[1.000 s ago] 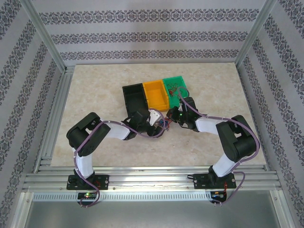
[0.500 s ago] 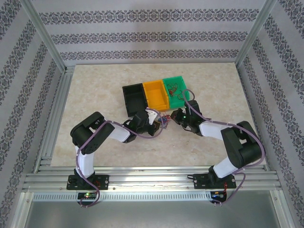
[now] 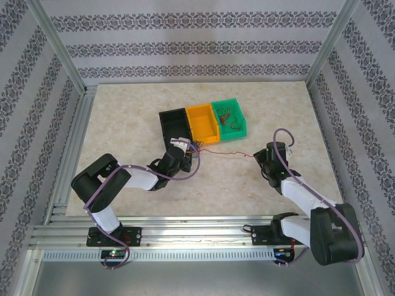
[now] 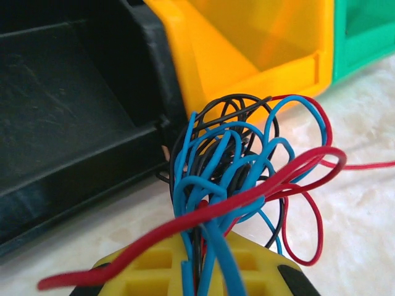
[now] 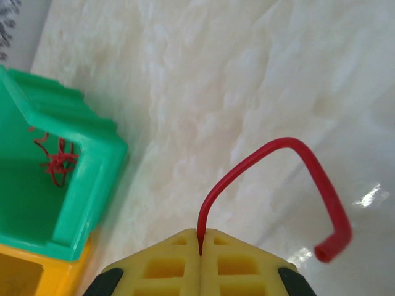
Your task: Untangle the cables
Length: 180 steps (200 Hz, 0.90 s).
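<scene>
Presently the left fingers [image 3: 187, 152] are closed on a tangle of cables [image 3: 196, 147], which is held just in front of the black bin [image 3: 174, 126] and the orange bin [image 3: 203, 123]. From the left wrist, blue, black and red loops are seen bunched together above the yellow pads, with the strands pinched between them. The tangle is close to the front wall of the black bin, but whether it touches the bin cannot be told.

One red wire [image 3: 227, 152] is drawn out of the tangle and runs to the right across the bench [image 3: 123, 123]. Its far end is clamped in the right fingers [image 3: 259, 155], well apart from the left ones. From the right wrist, the pads are seen pressed together on this wire. A short free end arches up past them and curls down over the marbled bench top.

Three bins are set side by side at the middle of the bench: black on the left, orange in the centre, and the green bin [image 3: 237, 126] on the right. A small clump of red and dark wires [image 5: 57, 161] is lying inside the green bin.
</scene>
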Available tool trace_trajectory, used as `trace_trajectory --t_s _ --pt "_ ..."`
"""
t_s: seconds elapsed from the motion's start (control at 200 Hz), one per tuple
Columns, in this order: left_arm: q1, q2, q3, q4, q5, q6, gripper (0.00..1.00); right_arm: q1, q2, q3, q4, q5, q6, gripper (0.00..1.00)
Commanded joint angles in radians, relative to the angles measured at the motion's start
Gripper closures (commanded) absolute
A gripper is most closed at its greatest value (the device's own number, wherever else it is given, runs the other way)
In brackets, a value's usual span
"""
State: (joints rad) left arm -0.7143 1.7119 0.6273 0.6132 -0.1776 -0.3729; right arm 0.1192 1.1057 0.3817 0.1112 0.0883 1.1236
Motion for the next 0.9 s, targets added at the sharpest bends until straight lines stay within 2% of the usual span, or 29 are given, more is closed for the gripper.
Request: trace_trajectory --t_s 0.0,0.095,0.16,0.255,0.37,0.445,0.515,0.59,0.774,0.894 --pt "0.024 -0.046 -0.044 -0.078 -0.212 -0.058 1.0 -0.081 -0.081 -0.031 -0.096 0.131 -0.011 1.0" --pt "0.034 -0.08 -0.09 -0.011 -0.16 -0.049 1.0 -0.154 -0.147 -0.032 -0.154 0.131 -0.038 1.0" --pt "0.046 -0.103 -0.132 0.063 -0.058 -0.036 1.0 -0.202 -0.178 -0.028 -0.198 0.13 -0.056 1.0" --pt "0.076 -0.123 -0.167 0.12 0.162 -0.005 1.0 -0.255 -0.199 -0.013 -0.243 0.127 -0.094 1.0" --pt "0.089 -0.148 -0.153 0.076 0.417 0.098 1.0 -0.274 -0.185 0.03 -0.264 0.095 -0.203 1.0" --pt "0.09 -0.147 -0.09 -0.053 0.585 0.178 1.0 -0.265 -0.148 0.067 -0.262 0.017 -0.29 1.0" --pt "0.09 -0.127 -0.027 -0.153 0.684 0.216 1.0 -0.223 -0.112 0.083 -0.228 -0.058 -0.356 1.0" --pt "0.09 -0.103 -0.003 -0.17 0.736 0.225 1.0 -0.13 -0.078 0.094 -0.194 -0.11 -0.427 1.0" --pt "0.09 -0.028 0.055 -0.2 0.725 0.22 1.0 0.112 0.027 0.121 -0.164 -0.109 -0.515 1.0" --pt "0.09 0.001 0.064 -0.174 0.721 0.215 1.0 0.194 0.107 0.143 -0.118 -0.132 -0.526 1.0"
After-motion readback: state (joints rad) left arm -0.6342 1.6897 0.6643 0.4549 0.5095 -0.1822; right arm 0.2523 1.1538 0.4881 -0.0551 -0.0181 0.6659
